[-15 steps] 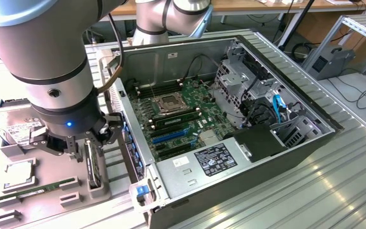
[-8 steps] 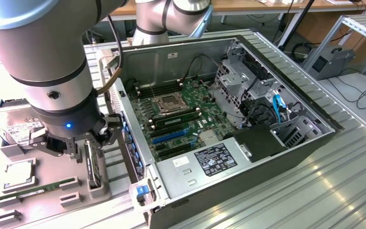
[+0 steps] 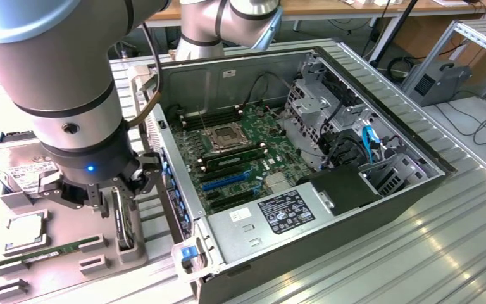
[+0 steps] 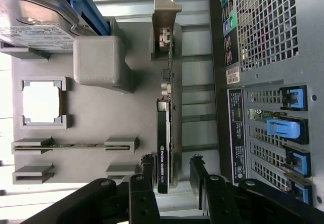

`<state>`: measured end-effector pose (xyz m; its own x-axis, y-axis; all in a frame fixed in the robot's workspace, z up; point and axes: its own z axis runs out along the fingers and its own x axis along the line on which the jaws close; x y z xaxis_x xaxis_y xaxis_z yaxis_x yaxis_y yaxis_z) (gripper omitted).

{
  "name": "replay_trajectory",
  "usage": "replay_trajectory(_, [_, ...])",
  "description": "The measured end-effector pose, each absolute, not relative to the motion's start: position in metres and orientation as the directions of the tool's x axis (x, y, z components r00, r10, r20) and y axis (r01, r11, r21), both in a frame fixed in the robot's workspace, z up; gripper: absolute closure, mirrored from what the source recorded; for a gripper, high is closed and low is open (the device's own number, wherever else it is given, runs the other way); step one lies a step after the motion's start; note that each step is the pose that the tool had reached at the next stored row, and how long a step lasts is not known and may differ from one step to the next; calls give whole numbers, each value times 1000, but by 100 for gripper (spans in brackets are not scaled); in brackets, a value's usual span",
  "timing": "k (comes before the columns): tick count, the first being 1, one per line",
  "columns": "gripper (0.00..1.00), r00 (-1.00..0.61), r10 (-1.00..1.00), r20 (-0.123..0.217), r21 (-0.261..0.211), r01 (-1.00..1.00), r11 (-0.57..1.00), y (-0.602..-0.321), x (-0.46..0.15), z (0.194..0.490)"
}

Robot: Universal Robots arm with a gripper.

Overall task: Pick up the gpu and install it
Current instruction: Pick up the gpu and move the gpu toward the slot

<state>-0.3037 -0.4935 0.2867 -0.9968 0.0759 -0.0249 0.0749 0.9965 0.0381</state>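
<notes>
**Jaws wide astride the gpu, nothing gripped yet**

The gpu (image 4: 167,133) stood on edge in a slot of the grey parts fixture (image 4: 96,118), w/ "Nvidia Quadro" readable along its exposed edge. What looked like the bracket end sat against a tall post of the fixture. The fixture lay on the counter (image 3: 412,253) just beside the open PC case (image 3: 226,76), on the exterior view's left of it.

The UR arm (image 3: 66,95) hung over the card. The jaws were spread wide, one on each side of the card near the end away from the post. A gap showed on at least one side, so nothing was held.

A hard drive (image 4: 35,16), CPU (image 4: 43,101) and RAM stick (image 4: 71,146) also sat in the fixture, all apart from the jaws. In the case, the blue PCIe slots (image 3: 226,180) on the motherboard (image 3: 243,152) carried no card, so the install wasn't done.

Handling, as a judgement:
- The card is prob. stiff and fairly light, i.e. it won't flex in a pinch.
- The plastic shroud is likely smooth, so a weak squeeze could slip.
- Fan blades, board components and the edge connector are fragile.
- Best hold is across the thickness, shroud face vs. board back, on the upper part of the card. That keeps clear of the fan opening and the connector edge.
</notes>
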Motion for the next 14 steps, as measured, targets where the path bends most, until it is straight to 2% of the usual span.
replay_trajectory(14, [58,-997,76,-25,37,75,996,-492,-305,283])
